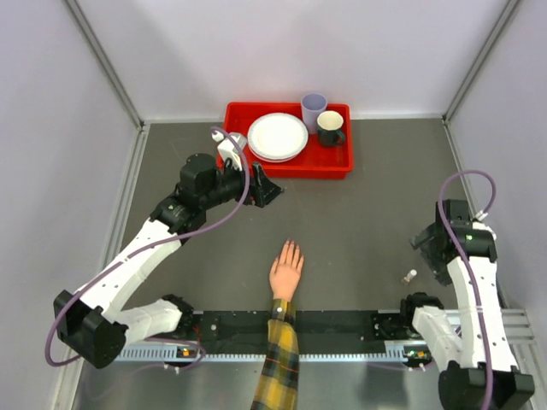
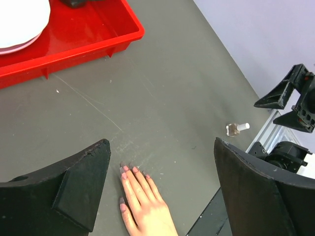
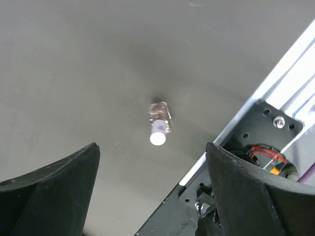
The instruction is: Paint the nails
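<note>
Nails: seen tipping the peach hand, which is laid flat at table centre, fingers pointed to 12 o'clock.
Left gripper: spread wide, nothing held, at 11 o'clock from the hand.
Right gripper: spread wide, nothing held.
Bottle: at 3 o'clock from the hand, framed untouched between the right fingers.

from above, the nails on the peach hand are too small to make out, and the plaid sleeve runs off the bottom edge. in the left wrist view the hand is cut off at the wrist, and the red tray and white plate are cropped at the top-left corner. the small bottle shows soft in the right wrist view, its contents unreadable.
</note>
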Tool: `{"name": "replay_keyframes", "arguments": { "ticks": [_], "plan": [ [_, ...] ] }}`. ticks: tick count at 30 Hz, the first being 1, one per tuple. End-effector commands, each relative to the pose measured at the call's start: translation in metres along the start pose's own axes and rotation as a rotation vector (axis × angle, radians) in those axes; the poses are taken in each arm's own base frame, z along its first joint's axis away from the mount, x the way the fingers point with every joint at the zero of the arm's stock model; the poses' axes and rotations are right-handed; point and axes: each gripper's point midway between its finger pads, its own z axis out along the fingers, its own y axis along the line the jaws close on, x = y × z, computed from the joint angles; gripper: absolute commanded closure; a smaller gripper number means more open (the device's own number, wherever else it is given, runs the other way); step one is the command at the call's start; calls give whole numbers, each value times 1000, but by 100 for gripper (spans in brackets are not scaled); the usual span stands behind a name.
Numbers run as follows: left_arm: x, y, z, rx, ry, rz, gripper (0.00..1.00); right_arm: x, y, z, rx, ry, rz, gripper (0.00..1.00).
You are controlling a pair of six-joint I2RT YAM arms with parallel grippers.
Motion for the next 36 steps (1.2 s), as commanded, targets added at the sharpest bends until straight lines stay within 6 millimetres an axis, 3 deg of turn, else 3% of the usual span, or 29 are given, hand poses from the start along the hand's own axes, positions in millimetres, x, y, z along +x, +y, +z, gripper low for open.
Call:
{"name": "replay_keyframes", "arguments": {
  "ticks": [1,4,9,13,19,36],
  "plan": [
    [-20,-12,-7,41,-85,64,10,13,-14,17,77,88,68,14],
    [-17,-10,-6,33,-79,70,11,20,-19,23,128,129,67,14],
    [-12,-2,-6,8,-78,82,10,35,-5,34,67,233,-29,19],
    [-11,2,-3,-5,-72,91,10,41,-12,41,114,275,-90,20],
    [-9,5,3,-2,-58,107,10,52,-6,51,111,339,-134,38],
    [-8,2,6,17,-47,106,10,47,-5,65,199,257,-208,53]
  ]
}}
